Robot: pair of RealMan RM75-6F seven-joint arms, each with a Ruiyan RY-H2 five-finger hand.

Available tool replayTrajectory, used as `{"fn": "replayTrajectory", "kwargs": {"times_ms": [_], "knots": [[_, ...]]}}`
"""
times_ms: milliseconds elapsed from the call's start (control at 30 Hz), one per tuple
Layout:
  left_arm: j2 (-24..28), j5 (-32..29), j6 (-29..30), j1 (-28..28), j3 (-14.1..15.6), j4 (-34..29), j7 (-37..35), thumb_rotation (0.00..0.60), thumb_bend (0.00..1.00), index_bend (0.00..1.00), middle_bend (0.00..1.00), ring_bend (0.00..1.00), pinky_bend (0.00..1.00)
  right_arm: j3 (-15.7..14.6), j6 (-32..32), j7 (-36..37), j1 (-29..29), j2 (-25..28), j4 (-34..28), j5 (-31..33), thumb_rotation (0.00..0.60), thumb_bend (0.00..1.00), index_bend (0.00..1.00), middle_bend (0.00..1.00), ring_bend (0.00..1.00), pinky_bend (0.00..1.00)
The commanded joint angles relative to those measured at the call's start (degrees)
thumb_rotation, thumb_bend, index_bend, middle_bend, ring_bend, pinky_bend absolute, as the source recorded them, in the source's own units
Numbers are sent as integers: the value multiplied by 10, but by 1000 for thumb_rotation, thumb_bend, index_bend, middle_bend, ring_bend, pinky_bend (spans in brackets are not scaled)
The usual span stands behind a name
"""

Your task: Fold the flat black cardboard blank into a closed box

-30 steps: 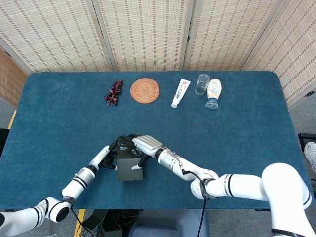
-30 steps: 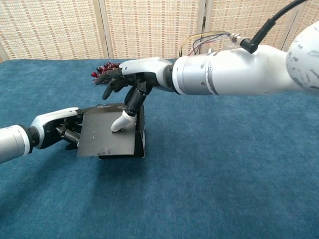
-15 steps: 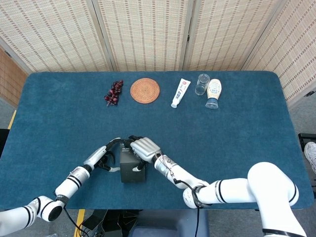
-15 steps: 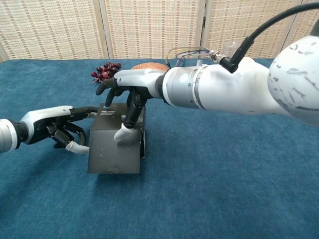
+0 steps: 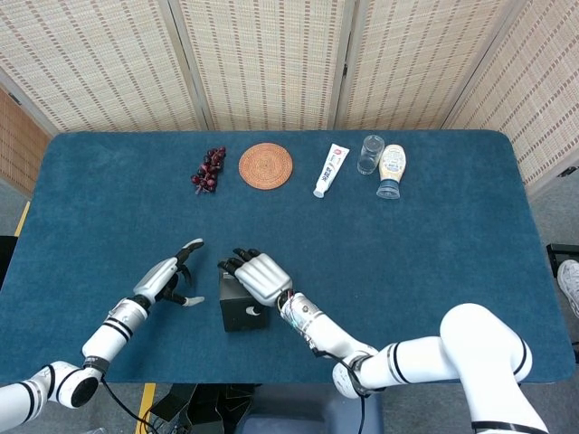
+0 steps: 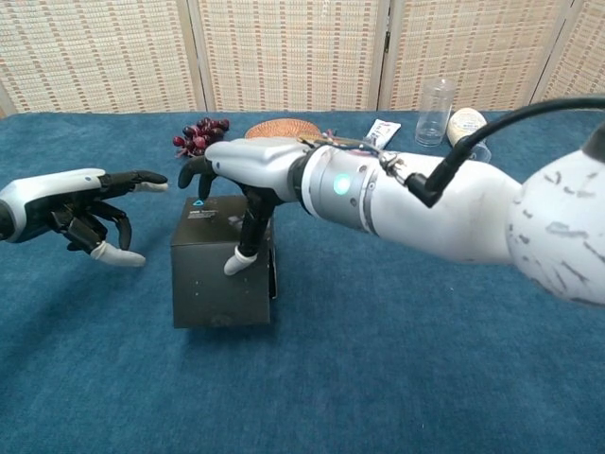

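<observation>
My left hand (image 5: 170,282) has come away from the black box (image 5: 239,306). Half a second ago its fingers were touching the box's left side; now it floats at about nine o'clock from the box, clearly apart, holding nothing, with one finger stretched toward the box and the others loosely bent. My right hand (image 5: 260,274) stays on top of the box, palm down, fingers spread over the upper face; in the chest view my thumb (image 6: 240,260) reaches down over the front face. It presses but does not grasp. The box stands closed on the blue table (image 5: 434,217), near the front edge. The flap that was tilted open a second ago now lies flat.
</observation>
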Motion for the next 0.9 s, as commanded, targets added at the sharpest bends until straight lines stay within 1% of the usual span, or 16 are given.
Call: {"fn": "replayTrajectory", "kwargs": {"times_ms": [33,167,367,600,733,900], "knots": [[5,-3,4,3,-2,-1,15,600,166,0,0,521,847,-6,15,-25,-7,-18,12,-14,600,0,139,204,120,178],[8,-6,9,8,-3,-1,28,600,165,0,0,520,847,-15,32,-54,-16,-34,30,-35,600,0,147,213,120,189],[18,-5,3,11,-4,-6,22,600,166,0,0,519,846,-23,60,-82,-35,-64,67,-77,600,17,164,224,134,213],[27,1,-12,9,1,-2,32,600,166,0,0,517,846,-16,63,-84,-57,-86,93,-107,600,43,188,238,147,234],[30,0,-13,9,3,3,51,600,166,0,0,517,842,-16,63,-87,-64,-91,108,-133,600,51,235,271,169,256],[30,-6,-1,13,2,10,91,600,166,0,0,516,842,-17,64,-88,-74,-99,134,-168,600,90,319,337,200,276]]}}
